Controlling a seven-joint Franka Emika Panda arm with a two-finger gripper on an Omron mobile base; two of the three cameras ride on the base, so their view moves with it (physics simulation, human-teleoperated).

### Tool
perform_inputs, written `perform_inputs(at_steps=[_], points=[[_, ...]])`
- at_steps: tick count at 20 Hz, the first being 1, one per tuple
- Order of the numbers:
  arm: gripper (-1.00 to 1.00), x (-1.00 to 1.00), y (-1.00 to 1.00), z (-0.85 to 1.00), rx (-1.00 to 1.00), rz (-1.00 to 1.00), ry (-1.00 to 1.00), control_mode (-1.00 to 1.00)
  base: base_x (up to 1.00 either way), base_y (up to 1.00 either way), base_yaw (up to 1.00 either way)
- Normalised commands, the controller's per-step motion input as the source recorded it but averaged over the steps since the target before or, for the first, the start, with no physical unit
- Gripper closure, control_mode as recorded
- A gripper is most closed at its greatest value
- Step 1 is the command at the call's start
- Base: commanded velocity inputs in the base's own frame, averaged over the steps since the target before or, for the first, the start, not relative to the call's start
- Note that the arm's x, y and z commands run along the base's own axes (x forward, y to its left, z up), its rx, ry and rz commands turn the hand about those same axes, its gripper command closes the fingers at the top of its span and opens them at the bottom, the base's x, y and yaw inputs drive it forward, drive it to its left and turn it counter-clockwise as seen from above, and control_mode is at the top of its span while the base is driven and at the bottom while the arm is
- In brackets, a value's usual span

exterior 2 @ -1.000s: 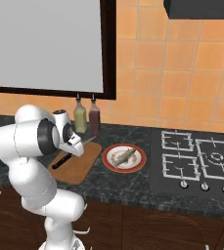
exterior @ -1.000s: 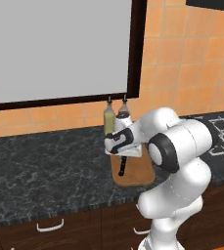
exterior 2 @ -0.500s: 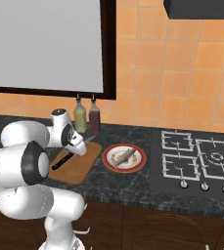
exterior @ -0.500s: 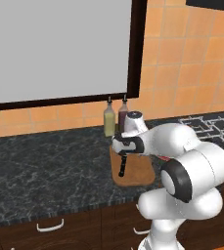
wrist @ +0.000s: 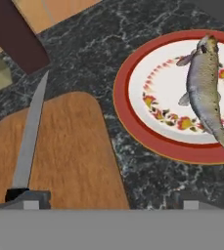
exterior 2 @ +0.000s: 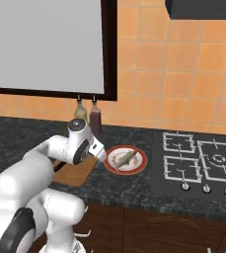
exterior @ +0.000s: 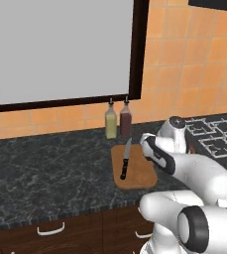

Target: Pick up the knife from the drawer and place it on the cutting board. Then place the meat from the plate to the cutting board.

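Note:
The knife (exterior: 126, 160) lies flat on the cutting board (exterior: 140, 176), black handle toward the counter's front edge, blade (wrist: 30, 132) pointing at the bottles. My gripper (wrist: 108, 201) hangs open over the bare counter between the board (wrist: 64, 156) and the plate (wrist: 133, 129), holding nothing. Both fingertips sit above and to the right of the knife's handle. The meat (wrist: 205, 83), a grey fish-shaped piece, rests on the red-rimmed plate (exterior 2: 140, 167) to the right of the board (exterior 2: 77, 174). In the right base view the meat (exterior 2: 124, 158) lies just right of my hand.
Two bottles (exterior: 111, 122) (exterior: 126, 120) stand against the tiled wall right behind the board. A gas stove (exterior 2: 203, 163) fills the counter to the right of the plate. Shut drawer fronts with curved silver handles (exterior: 50, 230) run below the counter edge.
The gripper has opened and let go of the knife, which now lies on the board. The hand has swung right, toward the plate.

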Motion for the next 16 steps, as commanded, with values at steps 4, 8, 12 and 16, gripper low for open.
perform_inputs(at_steps=[4,8,12,16], points=[[-1.00,0.00,-1.00,0.45,0.00,0.00,0.08,-1.00,0.00,0.00,0.00],[-1.00,0.01,-0.99,0.12,-0.02,0.00,0.20,-1.00,0.00,0.00,0.00],[-1.00,0.00,-0.60,-0.09,-0.02,-0.02,0.05,-1.00,0.00,0.00,0.00],[-1.00,0.21,-0.19,-0.11,0.00,0.00,0.09,-1.00,0.00,0.00,0.00]])
